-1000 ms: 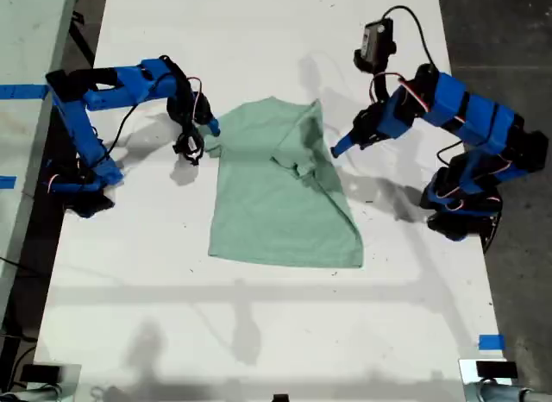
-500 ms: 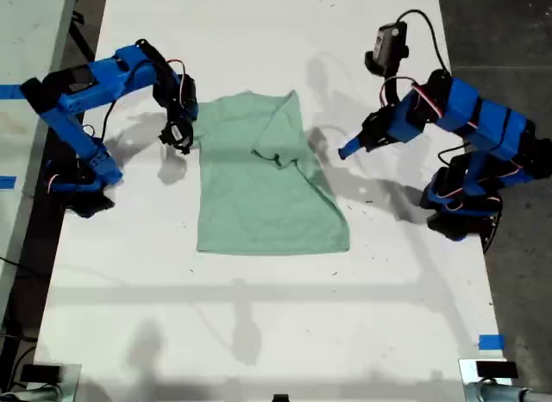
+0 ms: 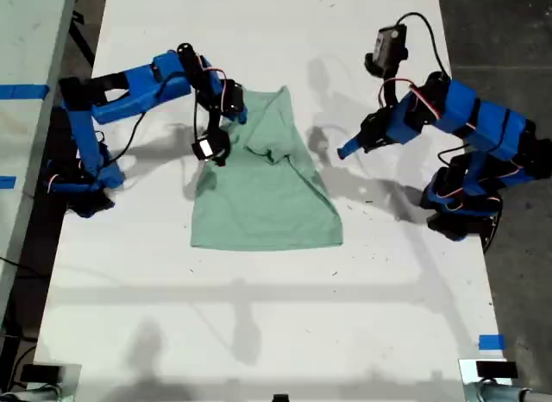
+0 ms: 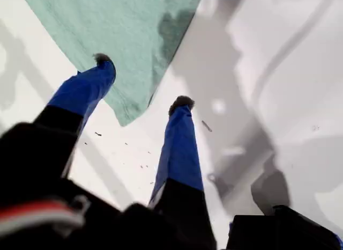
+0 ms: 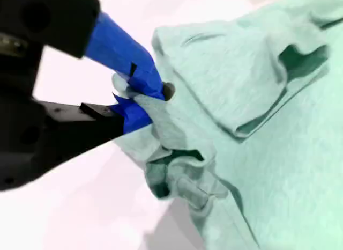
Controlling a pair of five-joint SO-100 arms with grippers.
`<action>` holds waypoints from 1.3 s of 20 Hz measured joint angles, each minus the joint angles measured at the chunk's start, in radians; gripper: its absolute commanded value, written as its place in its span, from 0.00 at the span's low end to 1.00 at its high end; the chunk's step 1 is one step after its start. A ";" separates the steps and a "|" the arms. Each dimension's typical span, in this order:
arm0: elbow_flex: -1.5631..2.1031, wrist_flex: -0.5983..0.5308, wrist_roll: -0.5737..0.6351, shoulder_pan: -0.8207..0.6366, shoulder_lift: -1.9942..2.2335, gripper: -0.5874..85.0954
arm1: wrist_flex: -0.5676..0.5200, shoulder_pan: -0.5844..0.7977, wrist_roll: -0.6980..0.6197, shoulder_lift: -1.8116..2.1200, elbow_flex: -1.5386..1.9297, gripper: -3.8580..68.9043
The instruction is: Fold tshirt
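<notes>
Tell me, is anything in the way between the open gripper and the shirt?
Nothing visible. My first gripper hangs open above the bare table, nothing between its fingers. My second gripper is pinching the shirt.

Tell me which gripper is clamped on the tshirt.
My second gripper, pinching the tshirt fabric; my first gripper hangs open, holding nothing.

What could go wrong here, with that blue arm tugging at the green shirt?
My second pincer pinches only a small bunch of the tshirt at its edge, so the fabric could slip out mid-fold. The cloth near the grip is already crumpled, so the fold may set crooked. My first pincer is open, holding nothing, so the shirt may drag.
</notes>
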 measured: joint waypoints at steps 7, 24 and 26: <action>-0.321 -0.038 -0.006 0.043 -0.255 0.26 | 0.000 -0.009 0.029 0.005 0.034 0.39; 0.127 0.233 -0.069 0.164 0.393 0.34 | 0.049 -0.236 0.130 0.110 0.081 0.36; 0.341 0.213 -0.167 0.258 0.572 0.33 | 0.057 -0.291 0.161 0.110 0.081 0.42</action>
